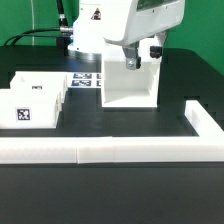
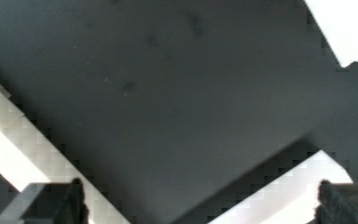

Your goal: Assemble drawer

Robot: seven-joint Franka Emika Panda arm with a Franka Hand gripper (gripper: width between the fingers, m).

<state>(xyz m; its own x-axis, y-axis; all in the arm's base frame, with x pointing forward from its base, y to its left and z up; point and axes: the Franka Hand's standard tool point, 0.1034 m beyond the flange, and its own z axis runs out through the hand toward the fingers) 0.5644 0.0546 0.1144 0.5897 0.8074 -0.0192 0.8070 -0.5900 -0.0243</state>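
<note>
Drawer casing [image 1: 128, 88] upright, gripper [image 2: 197, 202] at its top edge, jaws spread wide; trays [image 1: 32, 100] close together.

The arm [image 1: 125, 20] hides the casing [image 1: 130, 88] top but not the jaws.

The black table [image 1: 150, 125] carries everything. The drawer's tall white casing [image 1: 130, 90] stands upright towards the back. At the exterior view's left sit two shallow white trays. The nearer tray [image 1: 25, 110] shows a square tag, and the farther tray [image 1: 42, 86] is close behind it. Between trays and casing the marker board [image 1: 88, 78] lies flat. A long low white border wall [image 1: 100, 150] runs along the front and turns back at the exterior view's right.
</note>
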